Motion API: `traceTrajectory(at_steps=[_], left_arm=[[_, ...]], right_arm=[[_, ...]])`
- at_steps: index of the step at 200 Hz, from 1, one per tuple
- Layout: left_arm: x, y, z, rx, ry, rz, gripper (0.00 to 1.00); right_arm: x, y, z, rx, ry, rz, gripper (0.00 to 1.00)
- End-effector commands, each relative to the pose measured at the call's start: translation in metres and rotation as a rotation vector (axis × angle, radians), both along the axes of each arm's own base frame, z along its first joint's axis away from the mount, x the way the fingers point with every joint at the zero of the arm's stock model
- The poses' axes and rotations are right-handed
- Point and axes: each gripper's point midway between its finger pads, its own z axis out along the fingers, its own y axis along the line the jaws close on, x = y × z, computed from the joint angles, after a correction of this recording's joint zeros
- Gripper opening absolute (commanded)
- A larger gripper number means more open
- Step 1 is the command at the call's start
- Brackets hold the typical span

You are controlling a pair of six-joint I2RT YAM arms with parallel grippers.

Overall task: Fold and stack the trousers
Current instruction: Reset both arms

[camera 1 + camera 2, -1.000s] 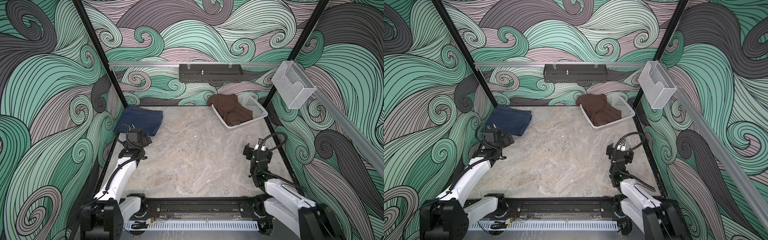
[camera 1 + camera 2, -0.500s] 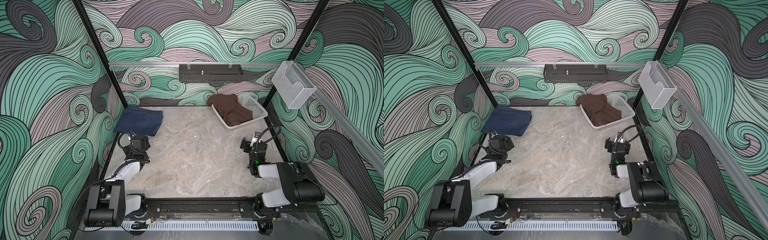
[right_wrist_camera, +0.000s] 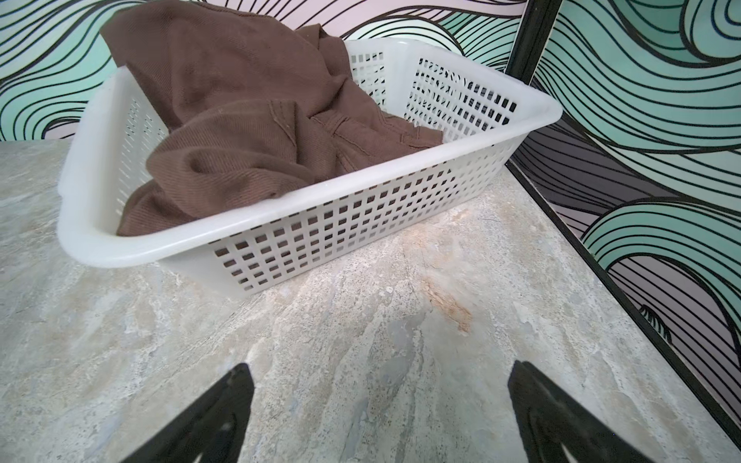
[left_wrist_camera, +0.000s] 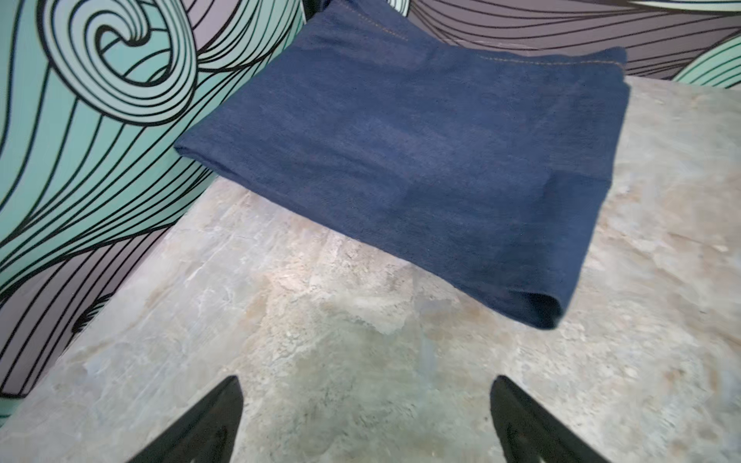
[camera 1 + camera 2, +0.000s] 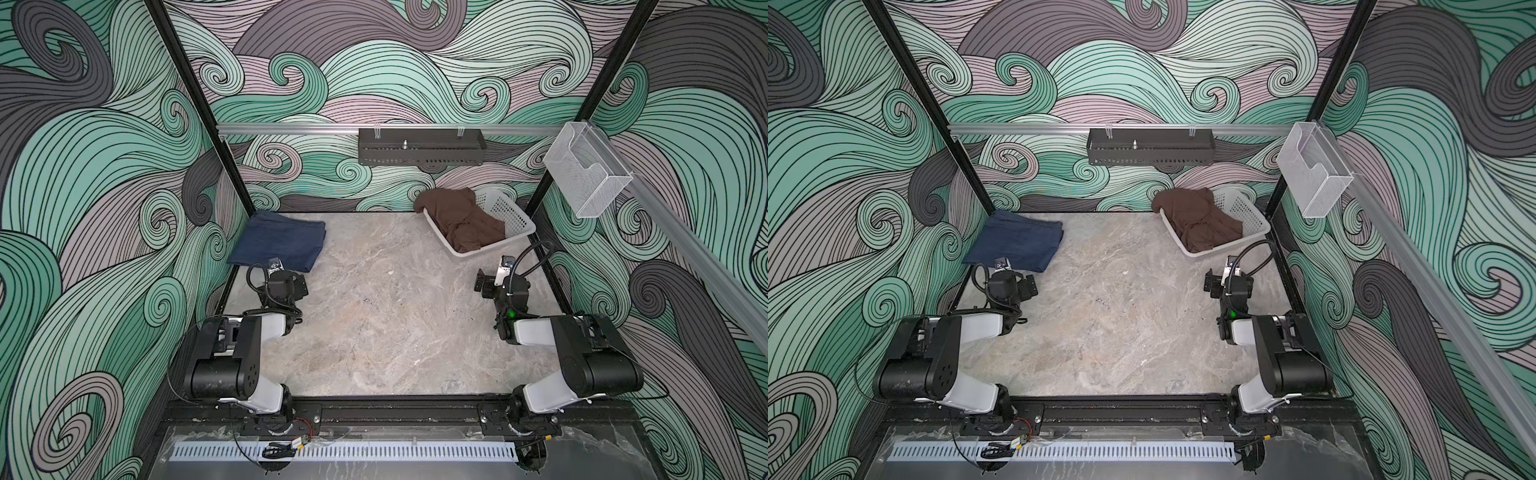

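One pair of navy trousers (image 5: 278,245), one brown garment (image 5: 461,224), one white basket (image 5: 517,216), one black rack (image 5: 422,147), two robot arms (image 5: 232,357).

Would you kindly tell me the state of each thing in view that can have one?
trousers, folded, lying flat on the table.
basket, upright on the table.
brown garment, crumpled in the basket, one end over its rim.
left gripper, open, empty.
right gripper, open, empty.

top views: high above front, looking down, both share whole table (image 5: 395,332) | left wrist: low, near trousers (image 4: 421,160) | right wrist: low, near basket (image 3: 361,224)
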Motion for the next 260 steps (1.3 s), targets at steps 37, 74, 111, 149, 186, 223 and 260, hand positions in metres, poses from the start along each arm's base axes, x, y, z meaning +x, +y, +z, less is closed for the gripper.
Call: traceTrajectory(at_steps=[37, 74, 111, 149, 186, 223, 260], left_arm=[[0.014, -0.012, 0.011, 0.007, -0.06, -0.089, 0.99], [0.02, -0.032, 0.007, -0.016, -0.037, -0.227, 0.99], [0.02, -0.032, 0.008, -0.018, -0.038, -0.226, 0.99], [0.019, -0.031, 0.009, -0.017, -0.041, -0.226, 0.99], [0.019, -0.031, 0.009, -0.017, -0.04, -0.226, 0.99], [0.019, -0.031, 0.008, -0.016, -0.04, -0.226, 0.99], [0.019, -0.031, 0.008, -0.017, -0.04, -0.226, 0.99]], right_arm=[[0.0, -0.001, -0.002, -0.003, 0.017, 0.005, 0.99], [0.0, -0.001, -0.002, -0.005, 0.017, 0.005, 0.99], [0.0, 0.0, -0.002, -0.004, 0.018, 0.006, 0.99], [0.001, 0.0, -0.003, -0.004, 0.02, 0.007, 0.99], [0.001, 0.0, -0.002, -0.004, 0.02, 0.006, 0.99], [0.0, 0.0, -0.003, -0.004, 0.021, 0.007, 0.99], [0.001, 0.0, -0.002, -0.004, 0.018, 0.006, 0.99]])
